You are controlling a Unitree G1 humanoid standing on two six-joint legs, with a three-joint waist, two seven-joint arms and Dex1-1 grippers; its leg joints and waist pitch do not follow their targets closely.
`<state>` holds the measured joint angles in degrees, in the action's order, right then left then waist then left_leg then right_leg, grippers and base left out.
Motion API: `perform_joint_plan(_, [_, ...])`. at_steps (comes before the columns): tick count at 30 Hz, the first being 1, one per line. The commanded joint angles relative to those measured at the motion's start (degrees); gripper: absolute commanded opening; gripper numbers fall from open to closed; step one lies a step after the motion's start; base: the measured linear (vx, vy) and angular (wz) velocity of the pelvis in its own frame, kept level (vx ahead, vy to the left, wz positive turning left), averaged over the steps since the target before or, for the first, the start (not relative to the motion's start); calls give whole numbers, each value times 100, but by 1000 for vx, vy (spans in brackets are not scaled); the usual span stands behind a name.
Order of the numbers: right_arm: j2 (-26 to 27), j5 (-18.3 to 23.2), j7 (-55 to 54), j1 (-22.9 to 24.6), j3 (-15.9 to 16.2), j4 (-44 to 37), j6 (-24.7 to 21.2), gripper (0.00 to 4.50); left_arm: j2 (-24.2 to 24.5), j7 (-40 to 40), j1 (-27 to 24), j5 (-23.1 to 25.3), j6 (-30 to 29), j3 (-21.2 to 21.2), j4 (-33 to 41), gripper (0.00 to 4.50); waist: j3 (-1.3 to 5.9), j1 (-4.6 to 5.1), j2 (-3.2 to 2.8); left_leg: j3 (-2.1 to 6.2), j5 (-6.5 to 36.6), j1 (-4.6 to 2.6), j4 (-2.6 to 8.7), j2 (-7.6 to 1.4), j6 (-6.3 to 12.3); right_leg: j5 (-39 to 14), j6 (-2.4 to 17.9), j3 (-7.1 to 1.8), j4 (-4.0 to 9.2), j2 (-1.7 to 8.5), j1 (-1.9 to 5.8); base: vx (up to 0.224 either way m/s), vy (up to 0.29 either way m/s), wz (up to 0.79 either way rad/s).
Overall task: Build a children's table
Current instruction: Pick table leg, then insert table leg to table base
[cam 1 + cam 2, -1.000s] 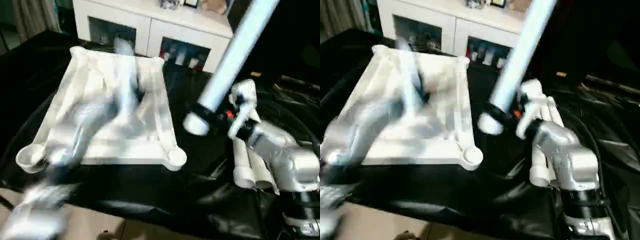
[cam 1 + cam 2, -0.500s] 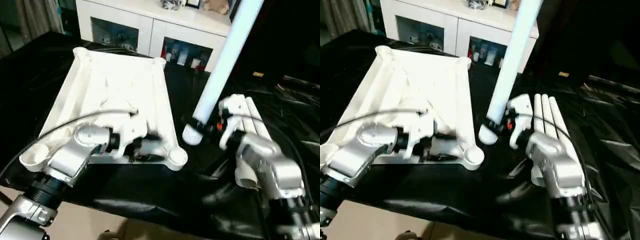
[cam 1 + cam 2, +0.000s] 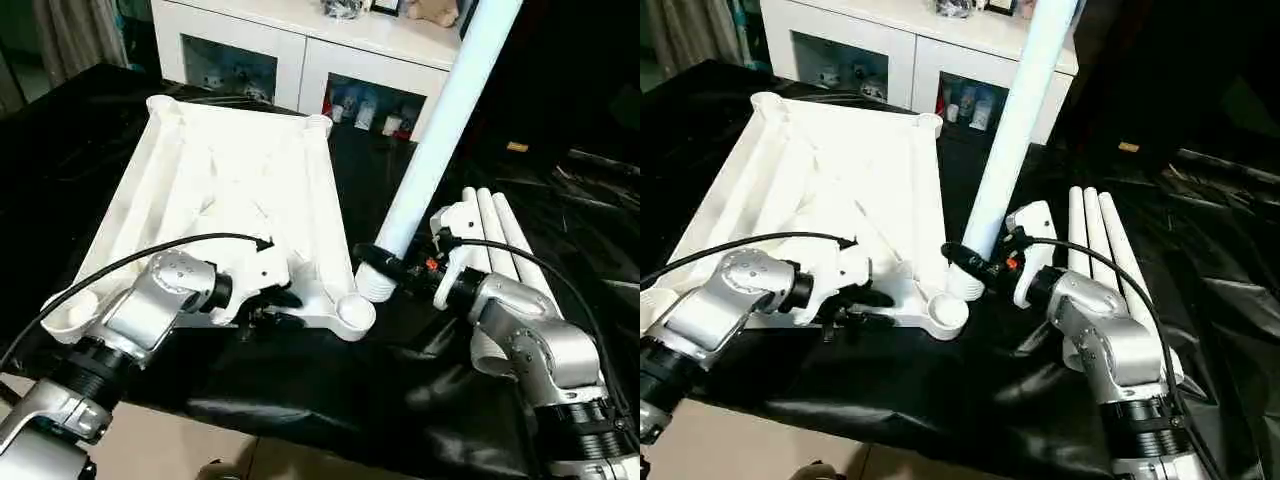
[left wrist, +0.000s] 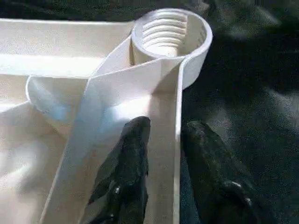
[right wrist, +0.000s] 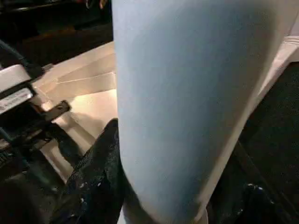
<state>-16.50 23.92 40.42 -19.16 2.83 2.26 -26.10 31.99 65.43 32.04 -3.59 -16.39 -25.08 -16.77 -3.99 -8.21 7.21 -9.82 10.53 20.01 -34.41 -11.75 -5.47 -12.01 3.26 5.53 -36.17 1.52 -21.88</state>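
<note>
The children's table top [image 3: 230, 170] lies upside down on the black drape, ribs up. My left gripper [image 4: 166, 128] stands astride its near rim, one black finger [image 4: 131, 158] inside the wall and one outside, pinching it just short of the near right corner socket [image 3: 355, 312]. My right gripper [image 3: 392, 268] is shut on the lower end of a long white leg [image 3: 450, 110]. That leg stands tilted, top leaning away to the right, its foot right beside that socket. In the right wrist view the leg [image 5: 187, 93] sits between the fingers [image 5: 96, 177]. Three more legs [image 3: 500, 230] lie side by side behind my right wrist.
A white cabinet [image 3: 300, 50] with glass doors stands behind the work table. The black drape [image 3: 300, 390] wrinkles near the front edge and on the right. A black cable [image 3: 120, 265] arcs over my left forearm.
My left arm has swung down from over the table top to its near rim, and its fingers have closed in on the wall. My right gripper has brought the leg's foot down beside the corner socket.
</note>
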Motion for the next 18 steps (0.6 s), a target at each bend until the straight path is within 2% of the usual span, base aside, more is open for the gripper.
perform_joint_plan(1, [-86, 54, 50, 29, -22, -197, -42, 187, -63, 17, 110, 67, -43, -51, -55, 120, 408, 13, -184, 94, 719, -63, 414, -271, -145, -758, 618, -440, 426, 756, 306, 0, 0, 0])
perform_joint_plan(4, [-95, 61, 80, 53, -20, -245, -68, 187, -44, 116, 141, 117, -37, -127, -84, 101, 405, 17, -195, 98, 738, -63, 415, -263, -154, -777, 588, -441, 431, 749, 306, 0, 0, 0])
perform_joint_plan(8, [-95, 89, 102, 92, -30, -312, -110, 187, -26, 238, 179, 194, -47, -182, -118, 68, 389, 16, -253, 102, 791, -61, 423, -256, -138, -785, 590, -443, 442, 750, 301, 0, 0, 0])
perform_joint_plan(10, [-101, 106, 109, 112, -19, -355, -140, 187, -7, 285, 197, 256, -44, -217, -149, 54, 387, 16, -252, 103, 819, -61, 425, -260, -137, -820, 590, -442, 450, 745, 303, 0, 0, 0])
perform_joint_plan(11, [-107, 118, 112, 125, -9, -382, -160, 187, 19, 318, 205, 302, -37, -252, -164, 47, 384, 12, -274, 107, 812, -65, 426, -259, -133, -801, 594, -442, 444, 743, 299, 0, 0, 0])
perform_joint_plan(13, [-123, 153, 140, 140, 1, -415, -208, 187, 46, 338, 204, 359, -21, -288, -190, 40, 388, 14, -263, 103, 803, -59, 423, -256, -108, -778, 607, -442, 443, 744, 307, 0, 0, 0])
perform_joint_plan(14, [-124, 156, 144, 141, 2, -418, -213, 187, 48, 339, 204, 363, -19, -290, -192, 32, 378, 15, -284, 105, 828, -58, 425, -256, -105, -809, 615, -443, 451, 747, 304, 0, 0, 0])
perform_joint_plan(15, [-137, 170, 186, 154, 10, -458, -268, 187, 66, 363, 209, 450, 37, -319, -252, 12, 371, 22, -279, 105, 848, -61, 428, -255, -94, -867, 616, -438, 457, 740, 300, 0, 0, 0])
perform_joint_plan(18, [-132, 170, 189, 150, 2, -476, -304, 187, 57, 392, 219, 455, 26, -297, -271, 2, 349, 16, -295, 102, 882, -55, 428, -246, -69, -1083, 554, -446, 490, 756, 297, 0, 0, 0])
